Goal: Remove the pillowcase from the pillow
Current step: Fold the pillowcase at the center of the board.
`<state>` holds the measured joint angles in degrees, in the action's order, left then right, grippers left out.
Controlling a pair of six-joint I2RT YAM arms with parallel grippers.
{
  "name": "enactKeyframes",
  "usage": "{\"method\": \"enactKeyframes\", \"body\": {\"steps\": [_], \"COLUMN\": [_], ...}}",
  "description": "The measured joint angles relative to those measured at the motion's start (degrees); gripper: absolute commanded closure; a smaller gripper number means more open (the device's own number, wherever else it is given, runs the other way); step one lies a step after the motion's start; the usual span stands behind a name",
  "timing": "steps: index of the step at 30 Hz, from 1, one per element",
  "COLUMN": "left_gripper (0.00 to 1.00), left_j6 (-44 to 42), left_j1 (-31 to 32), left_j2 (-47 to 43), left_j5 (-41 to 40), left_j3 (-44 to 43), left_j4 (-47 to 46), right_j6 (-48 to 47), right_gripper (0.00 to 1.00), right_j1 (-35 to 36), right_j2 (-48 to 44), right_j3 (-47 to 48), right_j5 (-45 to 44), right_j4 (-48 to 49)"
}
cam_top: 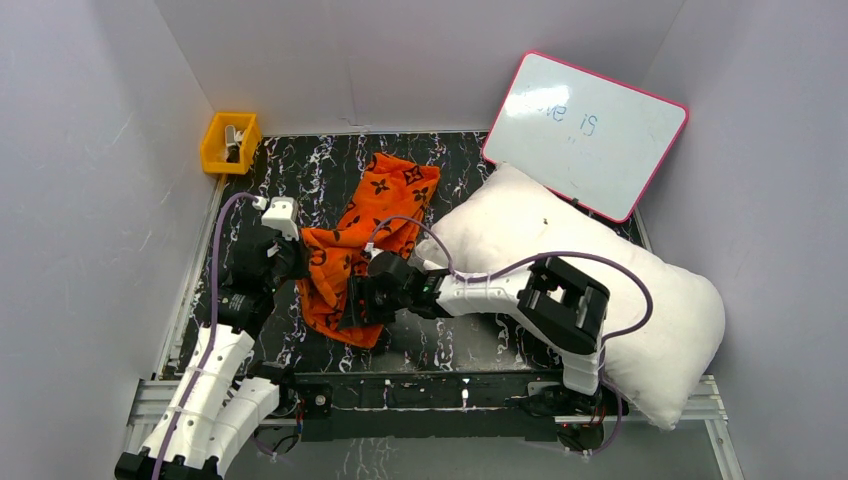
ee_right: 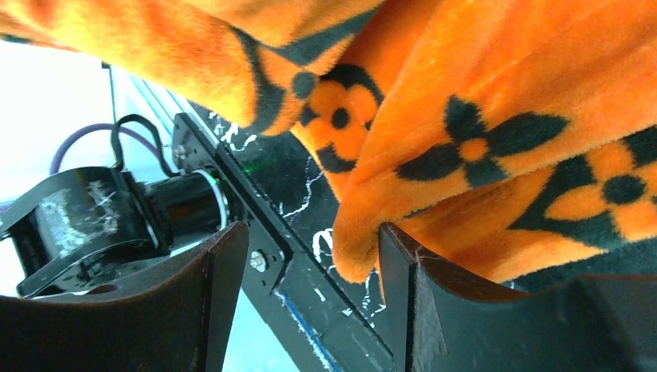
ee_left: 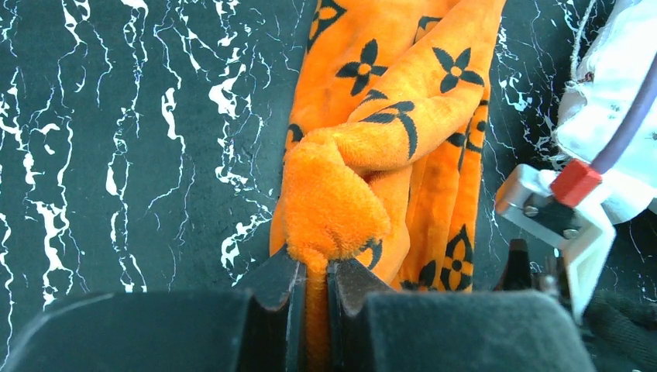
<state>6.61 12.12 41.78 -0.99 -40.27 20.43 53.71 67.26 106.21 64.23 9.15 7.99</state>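
**Pillowcase lying off the pillow, pinched by the left gripper**

We find a black, white-veined table (cam_top: 330, 165) enclosed by plain white walls. The largest item on it is the white pillow (cam_top: 672, 310). It lies bare across the right half, set on a diagonal, and its near corner reaches over the metal rail at the table's front edge. Its far end meets the lower edge of a pink-framed whiteboard (cam_top: 590, 130), which leans tilted in the back right corner and carries faint blue writing.

The orange pillowcase (cam_top: 375, 215) lies bunched in a long strip on the table, left of centre and just beside the pillow. We cannot tell whether the two touch. None of the pillow is inside it.

The left gripper (ee_left: 314, 273) sits at the strip's left side with its jaws drawn together on a raised fold of the orange fabric. The fold bulges out just above the fingertips.

The right gripper (ee_right: 308, 263) is at the near end of the strip. Its jaws stand apart, and a lobe of the fabric hangs between them against one finger without being clamped.

A small yellow bin (cam_top: 230, 143) sits at the back left corner, well apart from the cloth.
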Motion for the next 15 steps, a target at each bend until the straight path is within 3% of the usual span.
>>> {"method": "enactKeyframes", "body": {"steps": [6,8,12,15], "left_gripper": [1.00,1.00,1.00,1.00], "left_j6": [0.48,0.61,0.96,1.09], "left_j1": [0.00,0.00,0.00,0.00], "left_j2": [0.33,0.63,1.07,1.18], "left_j5": [1.44,1.90,2.93,3.21], "left_j3": [0.00,0.00,0.00,0.00], "left_j4": [-0.04,-0.11,-0.31,-0.33], "right_j6": [0.24,0.26,0.66,1.49], "right_gripper": [0.32,0.38,0.73,0.95], "right_j1": [0.00,0.00,0.00,0.00], "right_j2": [2.60,2.78,2.80,2.95], "right_j3": [0.22,0.22,0.22,0.20], "right_j5": [0.24,0.17,0.22,0.26], "right_j4": [-0.61,-1.38,-1.53,-1.31]}}
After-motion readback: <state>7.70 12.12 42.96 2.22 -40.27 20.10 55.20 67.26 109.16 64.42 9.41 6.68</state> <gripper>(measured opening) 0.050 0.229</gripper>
